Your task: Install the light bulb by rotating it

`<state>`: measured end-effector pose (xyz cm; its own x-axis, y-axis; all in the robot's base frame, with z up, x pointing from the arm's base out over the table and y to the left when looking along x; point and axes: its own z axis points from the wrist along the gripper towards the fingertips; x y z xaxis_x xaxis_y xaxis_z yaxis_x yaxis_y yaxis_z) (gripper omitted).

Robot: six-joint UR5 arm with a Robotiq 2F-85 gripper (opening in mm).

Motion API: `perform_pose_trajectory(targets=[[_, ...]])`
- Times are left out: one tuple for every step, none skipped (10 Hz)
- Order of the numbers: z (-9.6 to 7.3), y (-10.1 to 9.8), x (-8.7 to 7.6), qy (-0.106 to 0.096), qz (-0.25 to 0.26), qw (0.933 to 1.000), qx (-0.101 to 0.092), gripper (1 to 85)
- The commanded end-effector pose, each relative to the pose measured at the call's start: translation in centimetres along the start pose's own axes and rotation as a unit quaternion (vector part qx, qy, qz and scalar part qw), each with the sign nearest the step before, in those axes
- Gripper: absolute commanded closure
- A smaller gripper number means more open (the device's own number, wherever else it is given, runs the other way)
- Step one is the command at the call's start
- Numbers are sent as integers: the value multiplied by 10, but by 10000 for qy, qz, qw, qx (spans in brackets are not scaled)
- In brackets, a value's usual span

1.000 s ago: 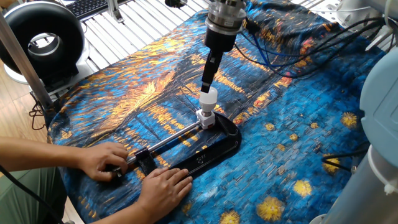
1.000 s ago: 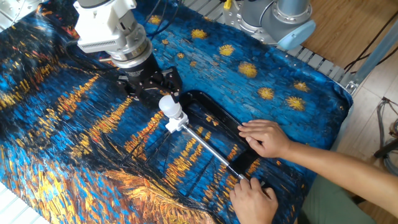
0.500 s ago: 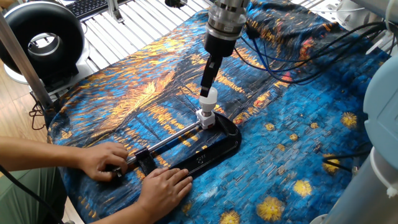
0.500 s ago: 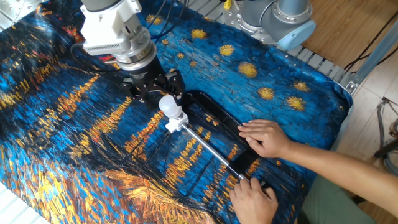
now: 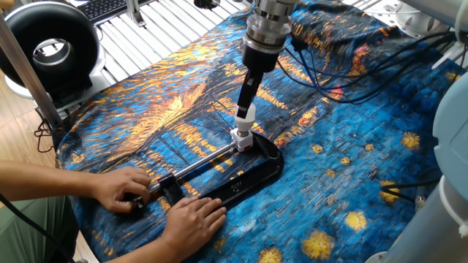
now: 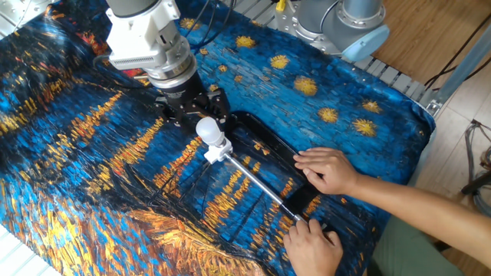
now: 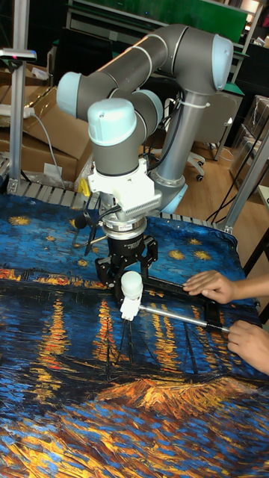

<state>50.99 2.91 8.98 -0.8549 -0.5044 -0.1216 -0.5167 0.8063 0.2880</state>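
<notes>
Bulb (image 6: 207, 129) first: the light bulb stands upright in its white socket block (image 6: 215, 151), right beneath my claw (image 6: 193, 113). My fingers hang open and do not pinch it. Right of my claw, a person's two hands (image 6: 326, 170) press the black clamp frame (image 6: 265, 146) onto the painted cloth (image 6: 92, 161).

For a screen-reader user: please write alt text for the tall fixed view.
A grey robot arm's gripper hangs right behind a small white light bulb standing upright in its white socket on a blue-and-orange painted cloth. At right, a person's two hands steady a black clamp.
</notes>
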Motion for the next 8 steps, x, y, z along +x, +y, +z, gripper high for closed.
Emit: perform_pose_trajectory(targets=[[3,2,-1,-70,52,10000,-18,147],[4,2,1,-43,76,10000,-17,163],[4,3,2,-23,84,10000,-28,177],[4,3,4,7,130,9999,-37,203],[4,4,4,20,161,9999,-45,227],[4,5,4,19,183,9998,-62,243],[4,6,3,3,220,9997,-89,253],[4,6,3,3,243,9997,-89,283]])
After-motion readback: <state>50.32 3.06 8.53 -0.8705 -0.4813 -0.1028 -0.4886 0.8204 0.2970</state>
